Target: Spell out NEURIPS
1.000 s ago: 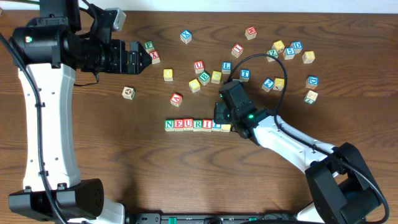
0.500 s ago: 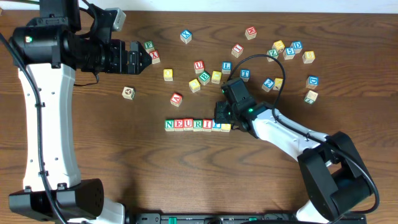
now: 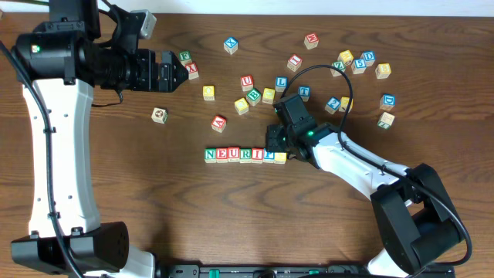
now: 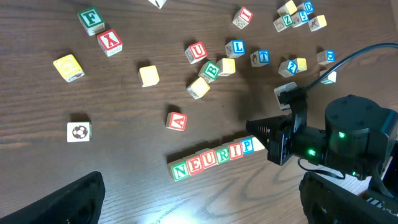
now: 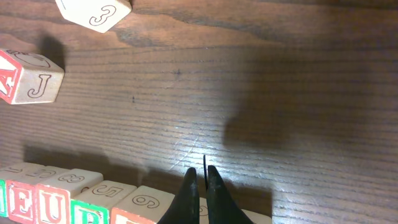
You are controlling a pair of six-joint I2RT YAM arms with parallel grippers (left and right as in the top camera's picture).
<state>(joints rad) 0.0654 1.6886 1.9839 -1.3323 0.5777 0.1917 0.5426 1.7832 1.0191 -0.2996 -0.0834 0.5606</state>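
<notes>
Because the right gripper (image 3: 272, 144) sits pinched shut on nothing, tips just beside the right end of the row (image 3: 245, 155), the main hazard is a nudge: a sideways sweep or careless lift could knock the end cube (image 3: 280, 157) askew or push the line out of true.

Item 1, row. Lower middle of the overhead frame, on the table (image 3: 154, 208). Seven wooden cubes, touching side to side in a straight line running left to right. Top faces read N, E, U, R, I, P in green, red and blue. The end cube shows a yellow top with no letter legible. Second hazard, a judgement: if that face is not an S the word is unfinished, and turning the cube risks disturbing the P beside it. The right wrist view shows outlined numerals on the side faces.

Item 2, right gripper. Centre of the frame, just above the row's right end, fingers pressed together, empty.

Item 3, loose cubes. Upper middle and upper right, well apart from the row. Nearest is the loose A (image 3: 219, 122), then a plain yellow cube. The ball cube (image 3: 160, 115) lies to the left.

Item 4, left gripper (image 3: 179, 71). Upper left, fingers spread wide, empty, well apart from the row
</notes>
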